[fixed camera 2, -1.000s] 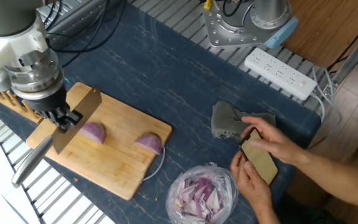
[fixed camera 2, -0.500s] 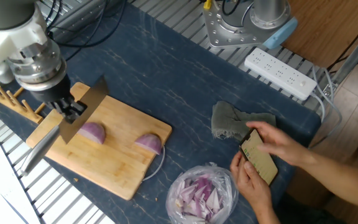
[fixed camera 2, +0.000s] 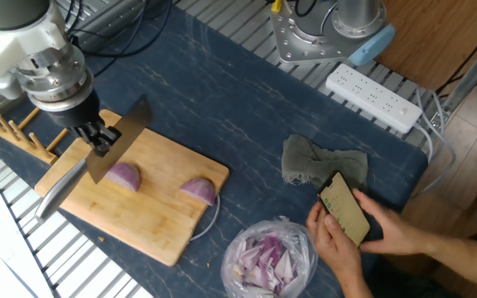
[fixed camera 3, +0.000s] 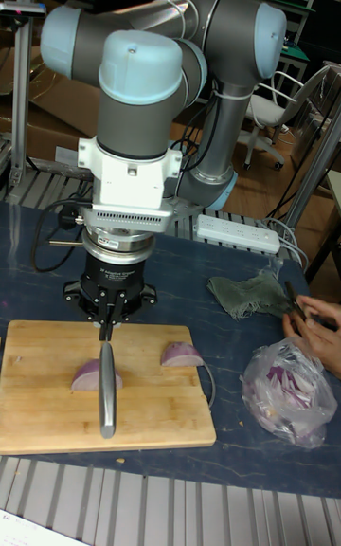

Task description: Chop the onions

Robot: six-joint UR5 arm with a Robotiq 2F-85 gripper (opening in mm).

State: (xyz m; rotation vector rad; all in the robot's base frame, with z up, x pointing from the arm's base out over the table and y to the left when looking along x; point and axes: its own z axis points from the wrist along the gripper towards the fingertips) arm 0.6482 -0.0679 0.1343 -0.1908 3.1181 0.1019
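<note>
A cleaver (fixed camera 2: 110,142) is pinched at its spine in the end effector (fixed camera 2: 99,142), blade held just above the left of two onion halves (fixed camera 2: 124,175) laid flat-side down on the cutting board (fixed camera 2: 160,228), so a cut can be made.

Two red onion halves, both on the wooden cutting board (fixed camera 2: 151,217), both dome-up with cut face down. Left onion half (fixed camera 2: 123,175): purple skin, paler pink toward its base, lies near the board's middle, uncut. Right onion half (fixed camera 2: 199,191): same colouring, a pale layered edge showing on its front side, sits close to the board's right edge, also whole. The two lie well apart along the board's length. In the tall fixed view the left half (fixed camera 3: 87,375) sits slightly nearer the board's front edge than the right half (fixed camera 3: 180,354).
</note>
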